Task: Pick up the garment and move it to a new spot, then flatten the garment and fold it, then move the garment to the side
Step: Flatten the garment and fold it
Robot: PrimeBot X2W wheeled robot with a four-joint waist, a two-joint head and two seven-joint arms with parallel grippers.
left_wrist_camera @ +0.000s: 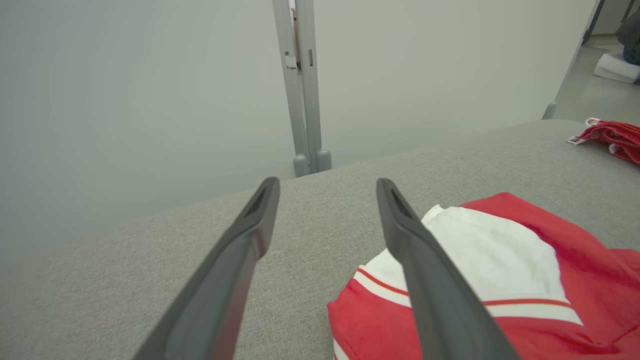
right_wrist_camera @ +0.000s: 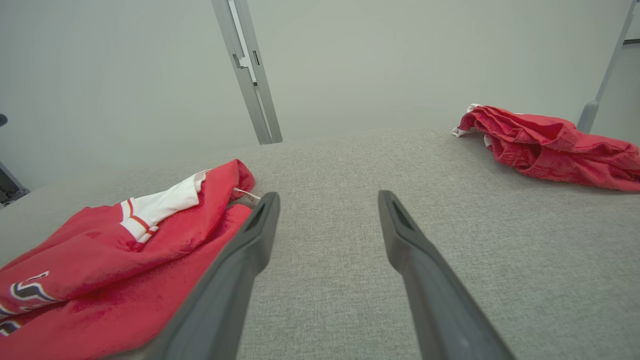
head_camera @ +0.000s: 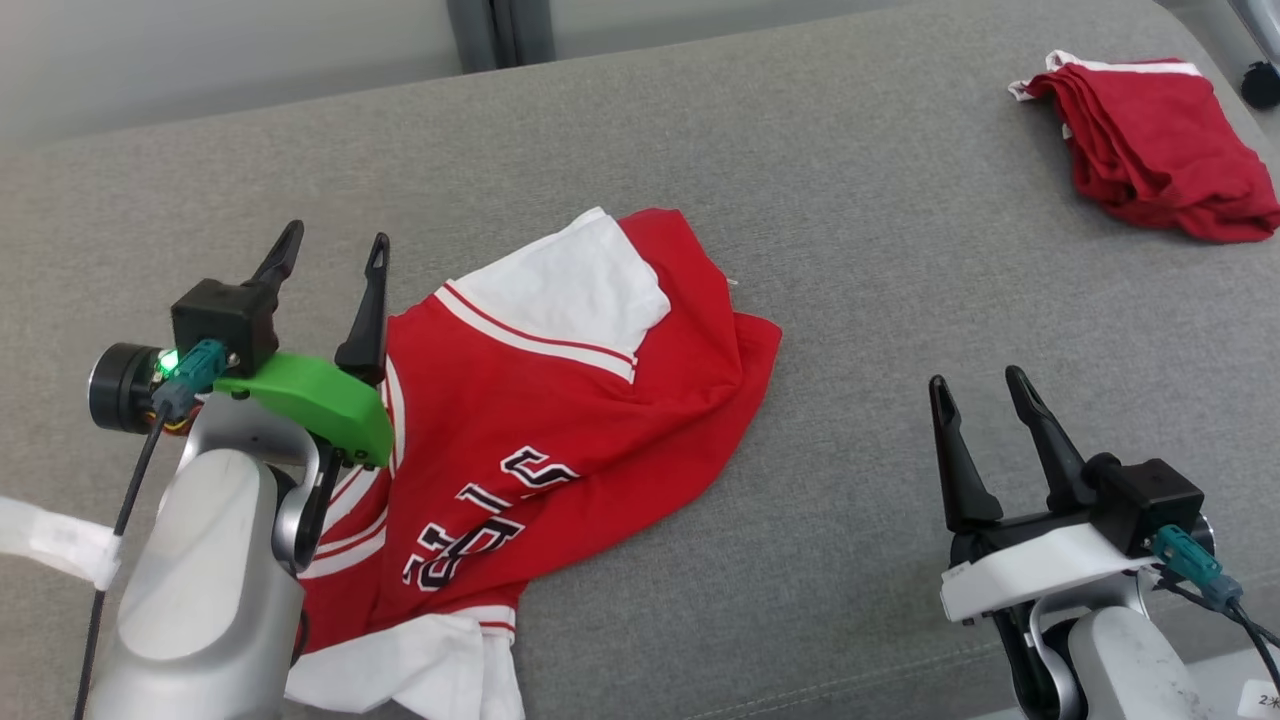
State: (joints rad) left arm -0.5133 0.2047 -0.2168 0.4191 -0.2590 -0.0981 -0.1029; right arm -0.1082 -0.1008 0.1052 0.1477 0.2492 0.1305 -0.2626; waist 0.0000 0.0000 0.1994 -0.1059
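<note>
Two red pieces of clothing lie on the grey fabric-covered table. The garment, a red-and-white jersey with dark lettering, sprawls crumpled toward the near left, and a folded red bundle sits well apart at the far right corner. The left jaws stand at the garment's left edge, spread wide with nothing between them. In the head view their inner finger overlaps the jersey's edge, though whether it touches the cloth is hard to tell. In the left wrist view the white sleeve lies just beside that finger, outside the gap. The right jaws hover over bare fabric to the garment's right, near it but apart, likewise spread wide and holding nothing.
</note>
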